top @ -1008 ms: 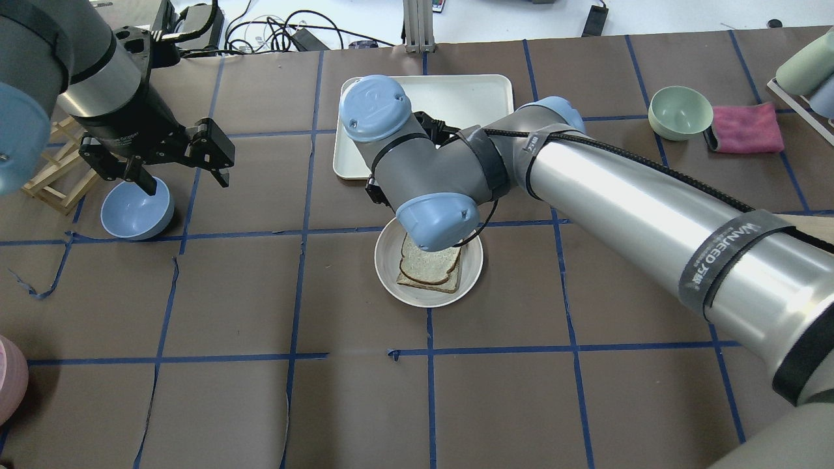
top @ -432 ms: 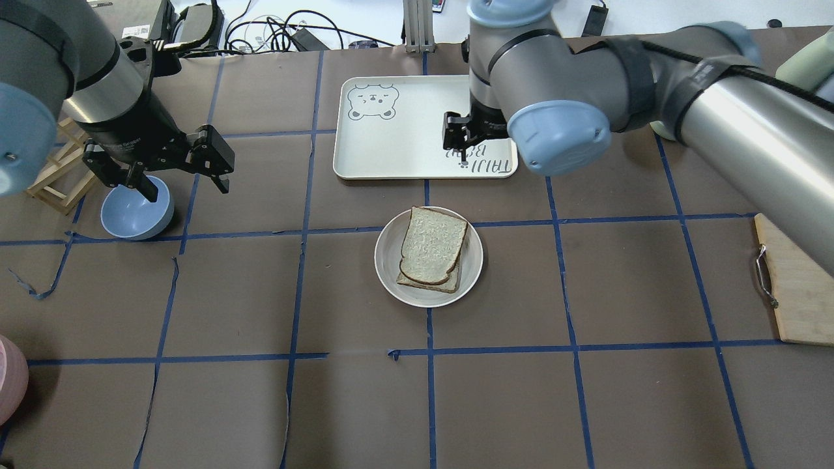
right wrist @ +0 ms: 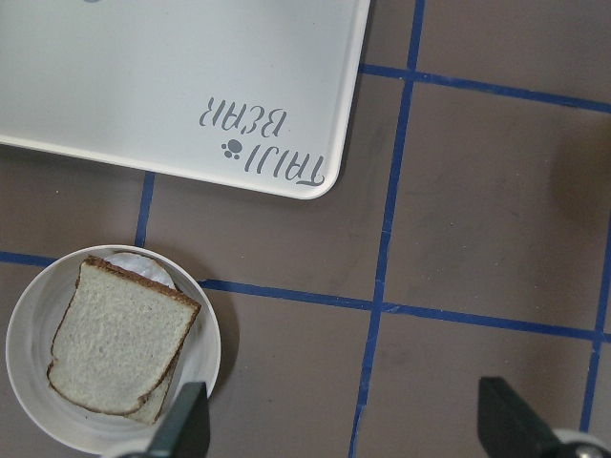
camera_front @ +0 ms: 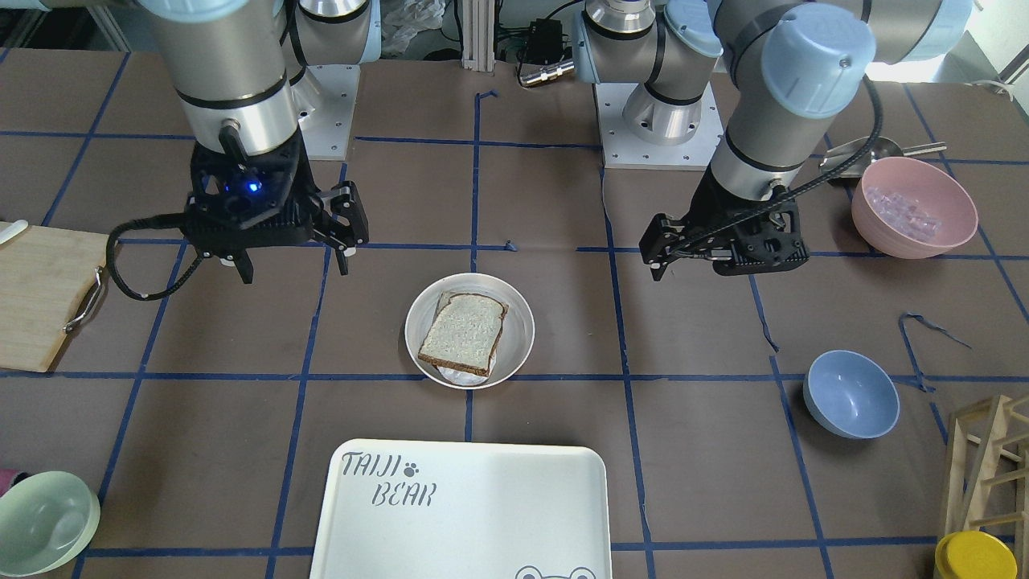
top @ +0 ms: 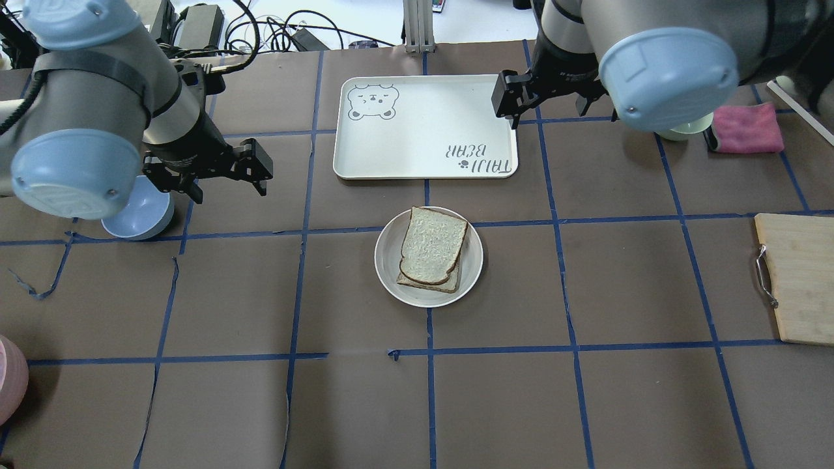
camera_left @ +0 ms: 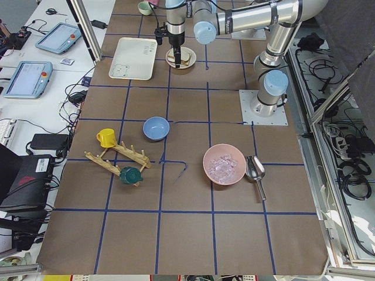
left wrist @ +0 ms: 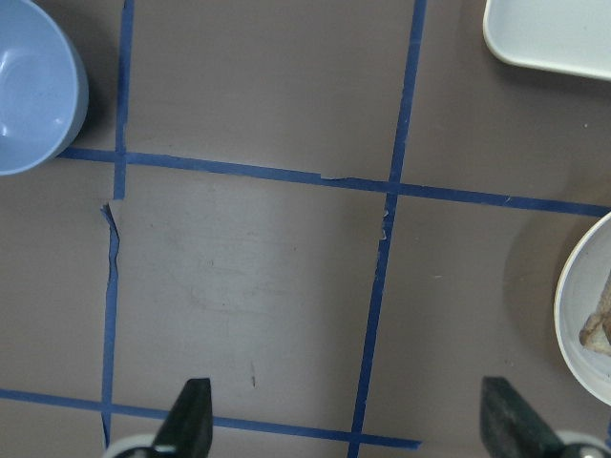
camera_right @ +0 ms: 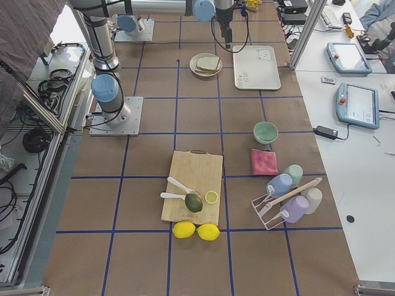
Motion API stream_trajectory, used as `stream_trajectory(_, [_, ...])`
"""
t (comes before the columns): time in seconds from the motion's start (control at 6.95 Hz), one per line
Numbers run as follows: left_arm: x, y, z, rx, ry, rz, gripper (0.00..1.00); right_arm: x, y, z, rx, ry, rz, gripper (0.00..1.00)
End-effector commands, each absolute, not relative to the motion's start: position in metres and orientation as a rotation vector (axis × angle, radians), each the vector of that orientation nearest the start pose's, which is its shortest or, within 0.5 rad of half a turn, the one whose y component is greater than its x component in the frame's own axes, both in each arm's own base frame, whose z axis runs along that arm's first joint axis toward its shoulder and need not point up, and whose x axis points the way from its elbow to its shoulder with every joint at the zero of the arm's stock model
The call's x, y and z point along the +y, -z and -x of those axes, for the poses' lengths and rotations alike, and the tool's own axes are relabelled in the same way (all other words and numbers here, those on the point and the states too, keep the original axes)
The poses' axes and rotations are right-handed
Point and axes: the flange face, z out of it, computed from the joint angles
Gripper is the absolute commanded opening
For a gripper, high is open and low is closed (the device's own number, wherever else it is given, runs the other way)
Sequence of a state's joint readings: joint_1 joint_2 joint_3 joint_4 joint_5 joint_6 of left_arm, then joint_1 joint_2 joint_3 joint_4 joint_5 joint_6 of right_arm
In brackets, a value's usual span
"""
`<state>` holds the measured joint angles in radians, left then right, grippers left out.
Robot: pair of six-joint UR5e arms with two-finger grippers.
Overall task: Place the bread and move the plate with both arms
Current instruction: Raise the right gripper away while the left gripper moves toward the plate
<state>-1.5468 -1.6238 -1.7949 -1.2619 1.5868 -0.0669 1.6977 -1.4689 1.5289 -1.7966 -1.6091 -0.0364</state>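
Right arm: enters at the upper right of the overhead frame. The right gripper hangs by the tray's right edge, jaws spread wide and holding nothing.
Left arm: upper left of the overhead frame. The left gripper hangs over the table beside the blue bowl, jaws spread wide and holding nothing.
Tray: upper centre, near the plate but apart from it.
Plate: frame centre, on the table, touched by neither gripper.
Bread: flat in the plate, on top of a paler slice.
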Motion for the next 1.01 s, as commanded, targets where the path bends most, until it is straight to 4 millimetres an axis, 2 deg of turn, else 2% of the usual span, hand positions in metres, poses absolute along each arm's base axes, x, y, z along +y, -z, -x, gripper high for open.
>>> stream_trajectory(0.0, [-0.522, -0.337, 0.168, 3.154, 0.109, 0.094, 0.88, -0.514, -0.506, -0.162, 3.15, 0.232, 0.338, 1.0])
stream_trajectory(0.43, [-0.526, -0.279, 0.207, 3.256, -0.028, 0.072, 0.76, -0.5, -0.514, -0.156, 3.152, 0.2, 0.313, 1.0])
stream_trajectory(0.58, [-0.526, -0.262, 0.223, 3.257, -0.033, 0.087, 0.76, -0.5, -0.515, -0.154, 3.156, 0.202, 0.277, 1.0])
stream_trajectory(0.72, [-0.523, -0.244, 0.238, 3.251, -0.067, 0.06, 0.75, -0.5, -0.514, -0.152, 3.162, 0.197, 0.166, 0.99])
stream_trajectory(0.86, [-0.519, -0.226, 0.244, 3.248, -0.098, 0.044, 0.73, -0.5, -0.513, -0.152, 3.159, 0.183, 0.078, 0.97])
